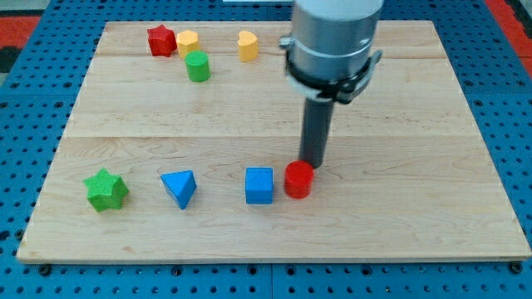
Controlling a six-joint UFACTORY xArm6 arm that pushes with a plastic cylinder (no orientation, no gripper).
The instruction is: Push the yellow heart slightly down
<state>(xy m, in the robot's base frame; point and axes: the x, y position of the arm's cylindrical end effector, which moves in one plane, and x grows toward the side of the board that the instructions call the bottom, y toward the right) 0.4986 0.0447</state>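
Observation:
The yellow heart (pixel 247 46) lies near the view's top, left of centre, on the wooden board (pixel 399 216). My tip (pixel 312 163) is far below and to the right of it, right at the upper right edge of the red cylinder (pixel 298 179). The dark rod rises from the tip to the silver arm body at the view's top.
A red star (pixel 160 40), a yellow block (pixel 187 41) and a green cylinder (pixel 198 66) cluster at the top left. A blue cube (pixel 259 185) sits just to the red cylinder's left. A blue triangle (pixel 179 188) and a green star (pixel 105 189) lie at the bottom left.

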